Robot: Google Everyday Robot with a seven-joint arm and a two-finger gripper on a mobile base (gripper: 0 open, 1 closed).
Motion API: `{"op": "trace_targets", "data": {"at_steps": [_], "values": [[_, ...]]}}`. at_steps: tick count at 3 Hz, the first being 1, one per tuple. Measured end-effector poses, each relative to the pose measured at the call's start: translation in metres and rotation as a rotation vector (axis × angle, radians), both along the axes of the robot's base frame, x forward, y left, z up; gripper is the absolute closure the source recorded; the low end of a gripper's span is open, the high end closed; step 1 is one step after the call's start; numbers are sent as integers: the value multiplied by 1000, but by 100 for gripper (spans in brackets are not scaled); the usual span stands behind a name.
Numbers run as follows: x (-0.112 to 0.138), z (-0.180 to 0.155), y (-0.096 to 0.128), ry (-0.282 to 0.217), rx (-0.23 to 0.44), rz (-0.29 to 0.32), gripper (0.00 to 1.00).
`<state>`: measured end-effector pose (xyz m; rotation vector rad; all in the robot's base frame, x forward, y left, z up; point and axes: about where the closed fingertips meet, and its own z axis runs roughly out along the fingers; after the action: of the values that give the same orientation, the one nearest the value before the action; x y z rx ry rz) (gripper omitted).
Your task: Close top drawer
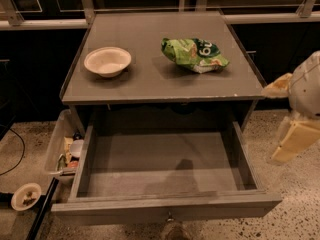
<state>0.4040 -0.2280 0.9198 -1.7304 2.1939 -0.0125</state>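
Progress looks nil: the top drawer stands pulled far out and empty across the lower centre of the frame, below the worktop with its white bowl and green snack bag, so the whole push remains. The pincer hangs at the right edge, apart from the drawer and holding nothing visible. It is open.

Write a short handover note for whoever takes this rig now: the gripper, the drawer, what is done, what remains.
Gripper: at the right edge of the view, beside the cabinet and apart from the drawer.
Top drawer: pulled far out, inside looks empty.
On the cabinet top: a white bowl and a green snack bag, not part of the job.
Done: nothing yet.
Left: bring the gripper to the drawer front and push it in, probably until flush.
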Motion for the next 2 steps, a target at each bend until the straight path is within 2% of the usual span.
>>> {"op": "trace_targets", "data": {"at_steps": [1,2], "values": [[-26,-38,-7,23,16,20,42],[-54,-78,-14,83,21,32,65]]}}
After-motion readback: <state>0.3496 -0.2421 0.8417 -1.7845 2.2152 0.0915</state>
